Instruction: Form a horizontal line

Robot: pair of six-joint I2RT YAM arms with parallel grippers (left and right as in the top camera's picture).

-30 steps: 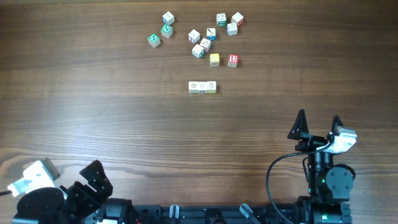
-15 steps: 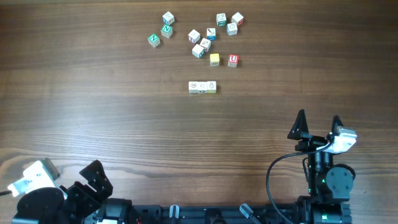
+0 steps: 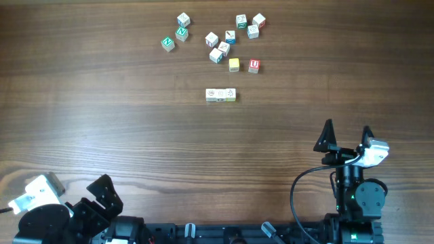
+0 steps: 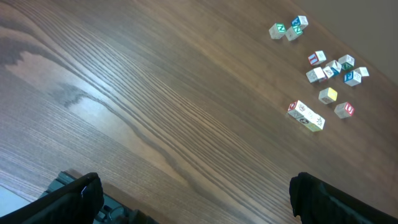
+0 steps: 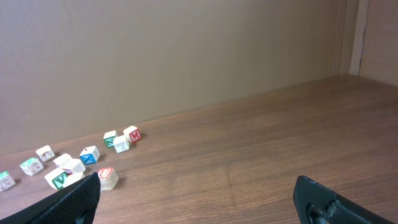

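Observation:
The horizontal line (image 3: 221, 95) is a short row of three pale picture cubes touching side to side in the upper middle of the table, its right end cube yellowish. It shows small at the right of the left wrist view as the horizontal line (image 4: 305, 116). My left gripper (image 4: 196, 202) hangs open over bare wood at the near left corner, far from the row. Near the front right, my right gripper (image 3: 347, 129) is open and well below the row. In its own view the right gripper (image 5: 196, 199) has nothing between its fingers.
Loose letter cubes lie scattered beyond the row: a yellow cube (image 3: 234, 64), a red U cube (image 3: 253, 66), two green N cubes (image 3: 167, 43) and a cluster (image 3: 220, 49). A brown wall (image 5: 186, 56) backs the table. Both arm bases sit along the front edge.

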